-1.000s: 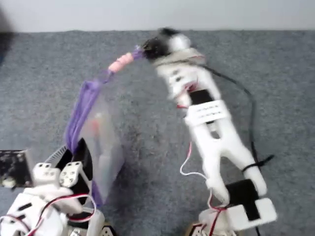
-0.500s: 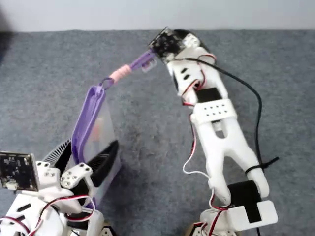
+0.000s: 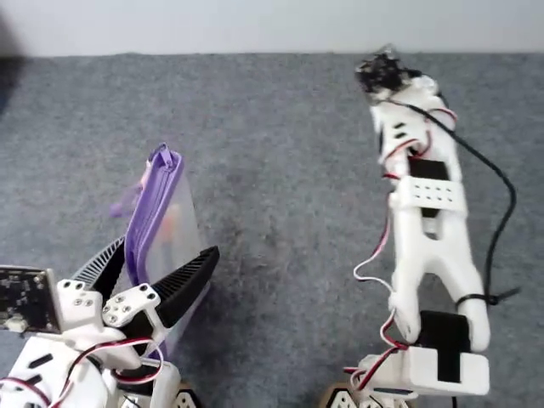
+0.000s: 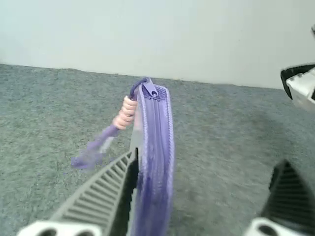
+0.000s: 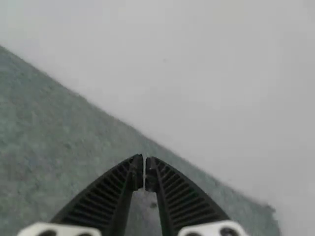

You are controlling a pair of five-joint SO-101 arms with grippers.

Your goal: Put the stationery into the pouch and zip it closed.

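High view — right gripper off zip pull, swung clear of pouch

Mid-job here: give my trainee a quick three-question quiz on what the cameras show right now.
1. True or false: the right gripper holds the zipper pull of the pouch.
2. The left gripper is: A) shut on the pouch; B) open, with the pouch between its fingers; C) open, far from the pouch.
3. Fill in: the pouch's purple zip edge faces ____.
Key: 1 false; 2 B; 3 up.
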